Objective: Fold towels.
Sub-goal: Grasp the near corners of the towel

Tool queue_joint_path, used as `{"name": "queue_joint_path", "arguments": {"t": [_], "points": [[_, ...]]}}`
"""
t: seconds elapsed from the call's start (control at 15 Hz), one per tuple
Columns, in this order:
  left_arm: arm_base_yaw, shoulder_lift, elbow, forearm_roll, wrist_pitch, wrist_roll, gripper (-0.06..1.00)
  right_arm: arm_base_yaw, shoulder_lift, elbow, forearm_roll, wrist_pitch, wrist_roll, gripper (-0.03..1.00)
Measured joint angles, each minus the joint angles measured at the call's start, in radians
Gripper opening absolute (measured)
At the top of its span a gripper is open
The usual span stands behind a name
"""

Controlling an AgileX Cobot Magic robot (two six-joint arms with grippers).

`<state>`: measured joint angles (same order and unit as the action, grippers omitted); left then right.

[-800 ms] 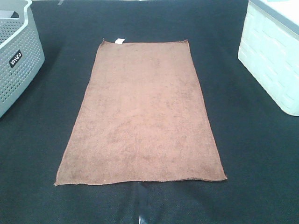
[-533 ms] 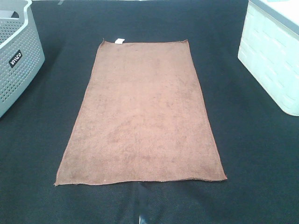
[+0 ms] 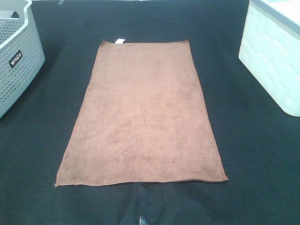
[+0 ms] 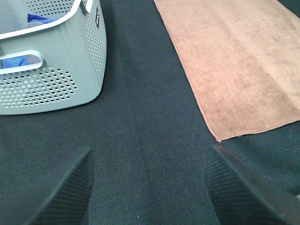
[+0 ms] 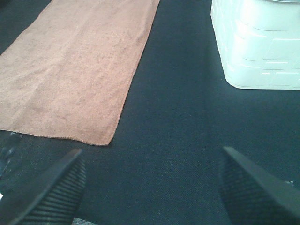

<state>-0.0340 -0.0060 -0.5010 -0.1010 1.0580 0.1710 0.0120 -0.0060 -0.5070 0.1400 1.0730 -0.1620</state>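
Hanging above the dark table cover (image 3: 253, 168), the left claw (image 4: 150, 150) has its two ribbed fingers spread wide with nothing between them but bare cloth. The right claw (image 5: 152, 152) is the same: fingers far apart, holding nothing. Neither touches anything, and neither arm reaches into the high view, so both sit back at the robot's own side of the table.

Outward from the left claw, the nearest thing is the near left corner of the towel (image 3: 140, 112), lying just ahead of the claw's inner finger and toward the middle of the table. On its outer side stands the grey basket (image 4: 61, 79), well apart from the towel, with something blue inside. Outward from the right claw, the towel's near right corner lies ahead and inward too, perhaps slightly farther off than on the left. The white bin (image 5: 258, 51) stands on the outer side, also well clear.

The towel is spread flat and open in the middle of the table, between the two claws. Its long axis runs straight away from the robot. One short edge faces the arms, and the other, with the small white tag (image 3: 120, 41), lies at the far end. No fold has been made yet.

Each claw has its own near corner close by, and neither arm is plainly better placed. A first fold would likely start from that near short edge, each claw taking its corner and carrying it toward the tagged end.
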Motion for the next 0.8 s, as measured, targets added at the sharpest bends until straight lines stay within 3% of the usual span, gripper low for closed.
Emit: {"name": "queue_joint_path", "arguments": {"t": [0.8], "points": [[0.0,0.0,0.0,0.0,0.0,0.0,0.65,0.0,0.0,0.0,0.0,0.0,0.0,0.73]]}}
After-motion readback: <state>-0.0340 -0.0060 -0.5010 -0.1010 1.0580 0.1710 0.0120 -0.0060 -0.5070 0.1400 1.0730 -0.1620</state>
